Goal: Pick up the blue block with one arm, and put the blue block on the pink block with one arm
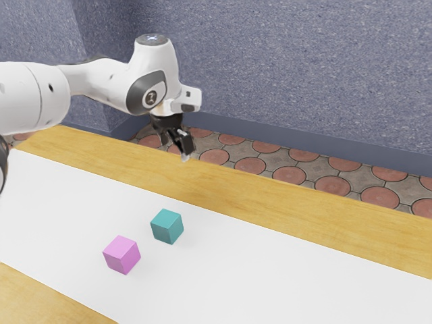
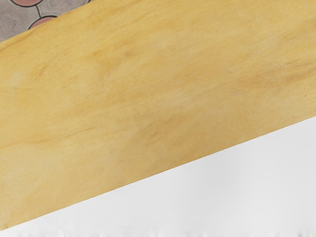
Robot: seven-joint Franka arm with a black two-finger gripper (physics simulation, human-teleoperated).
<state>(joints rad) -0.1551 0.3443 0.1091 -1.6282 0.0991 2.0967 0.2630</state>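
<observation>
Our white arm (image 1: 88, 84) comes in from the exterior view's left and reaches out over the table. Our claw (image 1: 183, 150) is black and points down. It hangs in the air over the far wooden strip (image 1: 283, 196) of the table, close to the table's back edge. We cannot tell if the claw is wide or narrow, because we see it from the side. The blue block (image 1: 167, 225) is not in the claw. It sits flat on the white sheet (image 1: 270, 270) that covers the middle of the table, and its color is more blue-green than plain blue. The pink block (image 1: 121, 254) sits on the same white sheet, near the blue block and a bit toward the exterior view's left and closer to the camera. The two blocks are close but there is a gap between them, so they do not touch. Both blocks are well apart from the claw. Behind the table we see a floor (image 1: 304, 165) with round red-brown tiles, and a gray-blue wall (image 1: 304, 61). In the wrist view, we look down on the yellow wood (image 2: 138, 98) right under the hand, with the white sheet (image 2: 237, 197) next to it and a small corner of the tiled floor (image 2: 19, 19) on the wood's other side.
</observation>
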